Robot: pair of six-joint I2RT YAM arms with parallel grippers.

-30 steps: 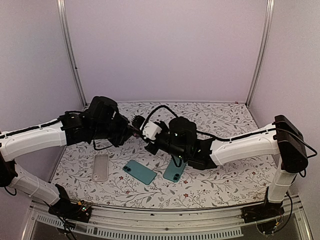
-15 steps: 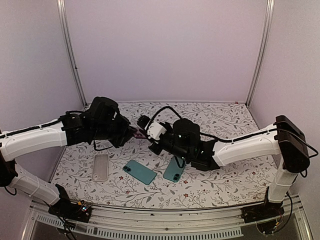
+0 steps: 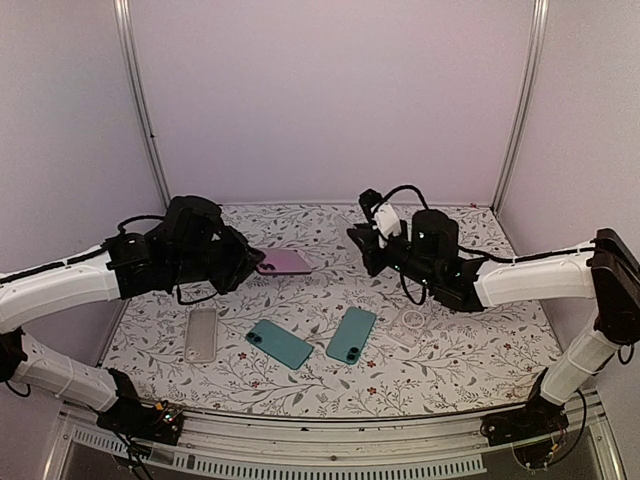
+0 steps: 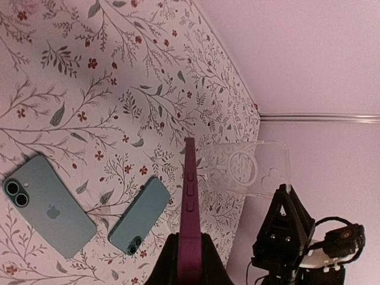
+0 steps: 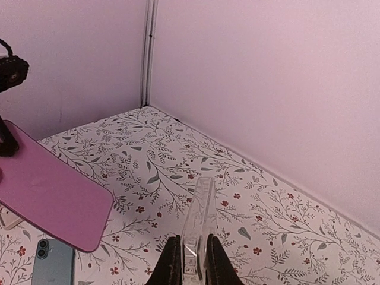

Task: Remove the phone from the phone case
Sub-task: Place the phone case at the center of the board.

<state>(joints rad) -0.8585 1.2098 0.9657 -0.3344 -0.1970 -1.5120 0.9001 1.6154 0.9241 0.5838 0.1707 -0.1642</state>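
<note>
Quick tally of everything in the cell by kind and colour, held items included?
Pink phone: 1
Teal phones: 2
Clear cases: 3
Total: 6

The left gripper (image 4: 189,243) pinches a pink phone (image 4: 189,190) edge-on. On the floral table (image 4: 89,89) lie 2 more, backs up — a teal phone (image 4: 47,205) and, near it, another teal phone (image 4: 139,215). The right gripper (image 4: 284,193) touches a clear case (image 4: 249,169).
</note>
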